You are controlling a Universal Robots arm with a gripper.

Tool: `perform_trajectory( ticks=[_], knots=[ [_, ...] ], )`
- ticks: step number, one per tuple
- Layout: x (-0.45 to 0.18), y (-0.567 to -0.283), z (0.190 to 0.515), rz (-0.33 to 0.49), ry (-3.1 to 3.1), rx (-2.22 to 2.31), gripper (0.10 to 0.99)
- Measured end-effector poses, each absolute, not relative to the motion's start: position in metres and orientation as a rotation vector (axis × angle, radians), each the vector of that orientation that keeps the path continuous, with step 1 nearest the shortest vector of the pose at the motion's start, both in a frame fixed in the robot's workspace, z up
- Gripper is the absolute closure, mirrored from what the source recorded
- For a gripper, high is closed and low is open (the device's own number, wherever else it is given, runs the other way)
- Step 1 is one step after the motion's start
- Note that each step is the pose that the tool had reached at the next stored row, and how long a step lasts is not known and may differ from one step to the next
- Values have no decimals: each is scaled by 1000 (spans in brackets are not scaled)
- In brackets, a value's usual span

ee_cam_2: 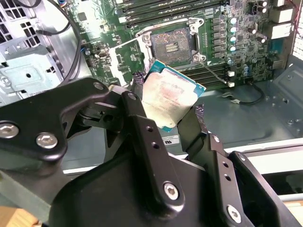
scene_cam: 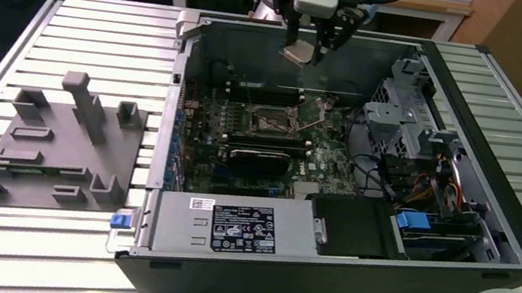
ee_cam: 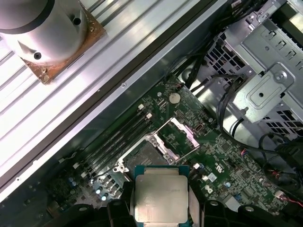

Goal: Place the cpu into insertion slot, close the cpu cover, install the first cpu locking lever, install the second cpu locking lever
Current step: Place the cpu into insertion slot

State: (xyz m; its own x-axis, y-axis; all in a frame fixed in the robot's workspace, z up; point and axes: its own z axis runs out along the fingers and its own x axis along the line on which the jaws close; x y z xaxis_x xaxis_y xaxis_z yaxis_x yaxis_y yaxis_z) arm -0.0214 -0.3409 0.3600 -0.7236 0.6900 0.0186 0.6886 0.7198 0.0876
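Pale silver metal is catching the light in the second wrist view, where the cpu (ee_cam_2: 170, 97) is hanging tilted between the two black fingers (ee_cam_2: 142, 125) of the claw (ee_cam_2: 168, 97). The claw is pinching the chip by two opposite edges, narrowed to the chip's width, and is gripping nothing else. In the exterior view the claw (scene_cam: 307, 46) is carrying the chip high above the insertion slot (scene_cam: 272, 123) and well apart from it, near the far wall of the open computer case (scene_cam: 498, 185). The slot's dark recess (ee_cam_2: 171, 42) is sitting bare on the green motherboard (ee_cam_2: 246, 28). Just beside the slot, the cpu cover (ee_cam_2: 127, 59) is lying swung open.

The chip is looking light, thin and rigid, so it is unlikely to be bending in the grip. Its smooth metal face is probably offering little friction, which is making the thin green edges the sensible place to hold, as the claw is doing. The underside and the slot's contacts are likely delicate, and the tilt is suggesting the chip could twist between the fingers.
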Motion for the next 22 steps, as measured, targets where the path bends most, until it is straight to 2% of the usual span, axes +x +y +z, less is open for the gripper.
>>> perform_trajectory(
  ticks=[22],
  knots=[
    [-21, -341, 358, 137, 2833, 1305, 549]
  ],
)
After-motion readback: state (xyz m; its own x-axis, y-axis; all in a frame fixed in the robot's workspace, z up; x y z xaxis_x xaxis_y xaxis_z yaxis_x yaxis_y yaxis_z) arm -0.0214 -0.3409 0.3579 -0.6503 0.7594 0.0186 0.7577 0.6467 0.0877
